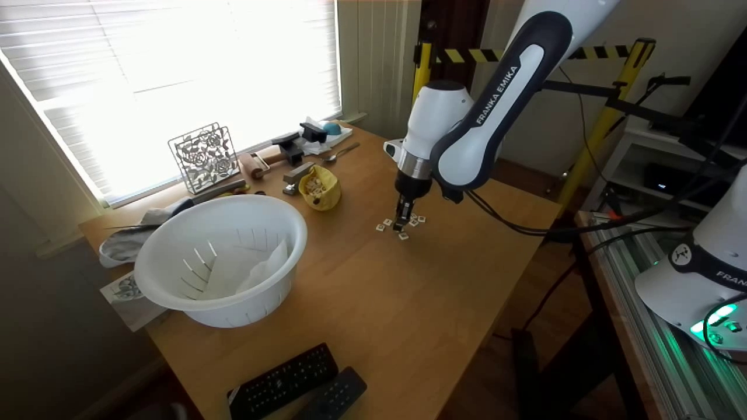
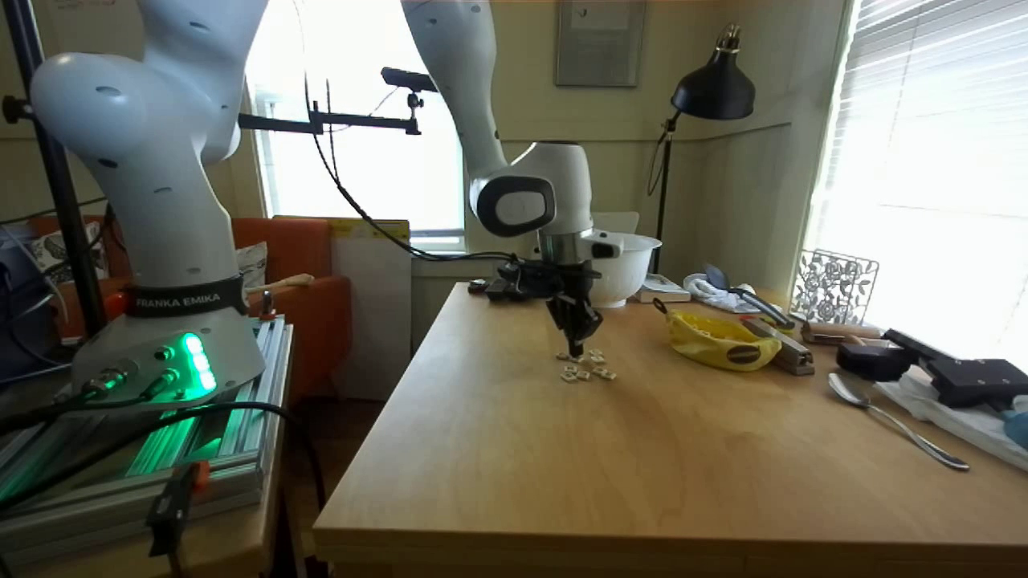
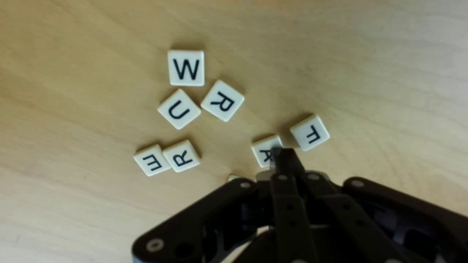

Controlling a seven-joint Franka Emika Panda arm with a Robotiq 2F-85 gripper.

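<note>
The tool, clenched with nothing visible inside, points down, its tip partly hiding the A tile in the wrist view, inward from the robot-side edge of the desk.

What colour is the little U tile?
The tile is white, its U black; clearest in the wrist view.

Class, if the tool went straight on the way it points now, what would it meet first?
Probably the A tile: the tool points down, its tip overlapping that tile in the wrist view. Depth is unclear, so the tabletop beside it could come first.
</note>
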